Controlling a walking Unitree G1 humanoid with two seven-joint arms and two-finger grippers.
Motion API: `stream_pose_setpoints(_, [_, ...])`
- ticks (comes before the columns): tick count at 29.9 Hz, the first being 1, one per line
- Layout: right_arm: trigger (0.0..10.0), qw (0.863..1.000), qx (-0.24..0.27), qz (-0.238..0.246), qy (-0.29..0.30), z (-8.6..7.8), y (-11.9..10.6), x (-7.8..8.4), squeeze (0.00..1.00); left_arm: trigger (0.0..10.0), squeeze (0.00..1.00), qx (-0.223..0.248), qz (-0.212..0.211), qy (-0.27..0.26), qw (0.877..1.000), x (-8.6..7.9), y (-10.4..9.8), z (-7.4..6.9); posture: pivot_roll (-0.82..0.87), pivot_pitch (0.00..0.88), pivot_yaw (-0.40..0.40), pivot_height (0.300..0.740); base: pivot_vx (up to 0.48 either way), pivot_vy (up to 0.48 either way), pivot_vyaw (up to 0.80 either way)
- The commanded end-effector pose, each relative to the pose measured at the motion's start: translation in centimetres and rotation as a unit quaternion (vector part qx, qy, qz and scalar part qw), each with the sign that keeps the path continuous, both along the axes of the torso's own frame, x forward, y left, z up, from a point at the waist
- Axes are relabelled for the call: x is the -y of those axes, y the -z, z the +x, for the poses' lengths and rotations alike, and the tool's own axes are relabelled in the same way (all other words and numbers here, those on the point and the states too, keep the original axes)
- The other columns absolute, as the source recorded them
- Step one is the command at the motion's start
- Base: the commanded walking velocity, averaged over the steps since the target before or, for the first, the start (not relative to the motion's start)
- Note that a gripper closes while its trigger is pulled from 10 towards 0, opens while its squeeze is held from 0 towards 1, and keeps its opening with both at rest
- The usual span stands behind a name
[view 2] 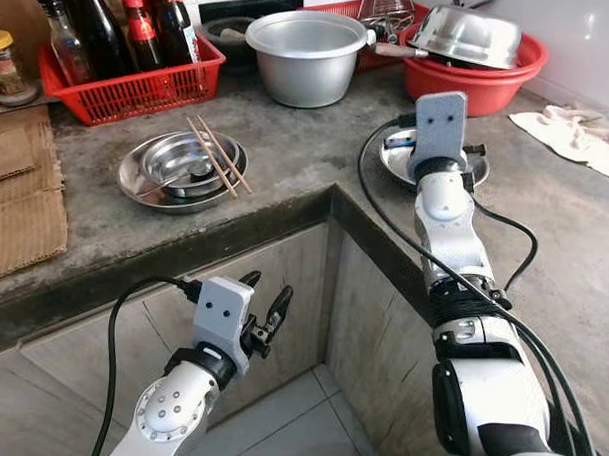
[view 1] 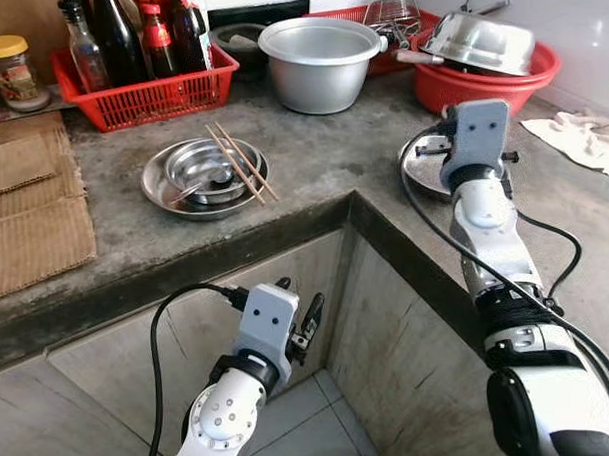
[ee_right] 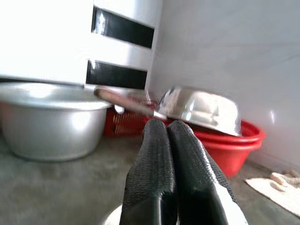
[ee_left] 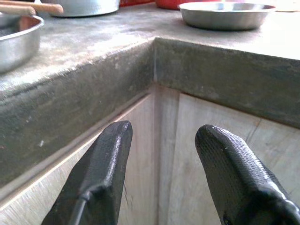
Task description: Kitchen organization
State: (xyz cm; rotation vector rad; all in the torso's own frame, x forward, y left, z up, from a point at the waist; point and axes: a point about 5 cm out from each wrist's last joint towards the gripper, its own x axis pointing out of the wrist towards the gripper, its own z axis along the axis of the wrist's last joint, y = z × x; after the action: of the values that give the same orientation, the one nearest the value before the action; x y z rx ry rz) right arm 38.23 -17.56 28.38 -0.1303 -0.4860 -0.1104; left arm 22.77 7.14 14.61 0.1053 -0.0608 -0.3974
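My right gripper (ee_right: 169,159) hovers over the steel plate (view 2: 399,154), fingers pressed together, holding nothing. I'd spread them first, then take the rim at 6 o'clock. Left gripper (ee_left: 161,154) idles below the counter edge (view 1: 284,237), fingers parted, empty.

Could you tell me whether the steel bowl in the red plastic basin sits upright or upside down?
Upside down, tilted: the shiny steel bowl rests dome-up, its rim down inside the red plastic basin.

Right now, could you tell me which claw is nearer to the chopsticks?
Left. The left claw hangs open below the counter edge, in front of the chopsticks. The right claw is shut over a steel plate round the corner.
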Motion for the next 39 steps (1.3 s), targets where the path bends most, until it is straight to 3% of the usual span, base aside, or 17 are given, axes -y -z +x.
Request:
stream_pose_setpoints(1, [0.0,1.000,0.011,0.010,-0.008,-0.5,-0.4,-0.2,0.00,10.0,0.00,-0.001,0.000,-0.005,1.000,-0.1,0.1,0.0,0.06,0.111,-0.044,0.740,0.000,0.000,0.00])
stream_pose_setpoints(4, [0.0,0.998,0.034,0.027,-0.040,-2.6,-0.6,-1.1,0.00,10.0,0.00,0.001,-0.005,-0.013,1.000,-0.4,-0.2,0.4,0.06,0.102,-0.040,0.740,0.000,0.000,0.00])
stream_pose_setpoints(11, [0.0,0.997,0.029,0.037,-0.058,-4.7,0.3,-1.5,0.00,10.0,0.00,0.018,0.001,-0.012,1.000,-0.6,-0.5,1.0,0.04,0.085,-0.022,0.740,0.000,-0.061,-0.49])
stream_pose_setpoints(22, [0.0,0.997,0.002,0.050,-0.052,-6.4,1.5,-1.6,0.00,10.0,0.00,0.023,0.005,-0.002,1.000,-0.4,-0.7,1.7,0.03,0.056,-0.012,0.740,0.000,-0.432,-0.73])
stream_pose_setpoints(32, [0.0,0.997,-0.001,0.047,-0.056,-7.0,1.2,-2.1,0.00,10.0,0.00,0.015,-0.029,-0.027,0.999,-1.0,-0.9,2.3,0.03,0.043,-0.014,0.740,0.111,0.000,-0.74])
stream_pose_setpoints(39, [0.0,0.997,-0.009,0.047,-0.054,-7.3,1.2,-2.2,0.00,10.0,0.00,0.016,-0.027,-0.020,0.999,-1.1,-0.9,2.3,0.03,0.041,-0.012,0.740,0.000,0.480,-0.73])
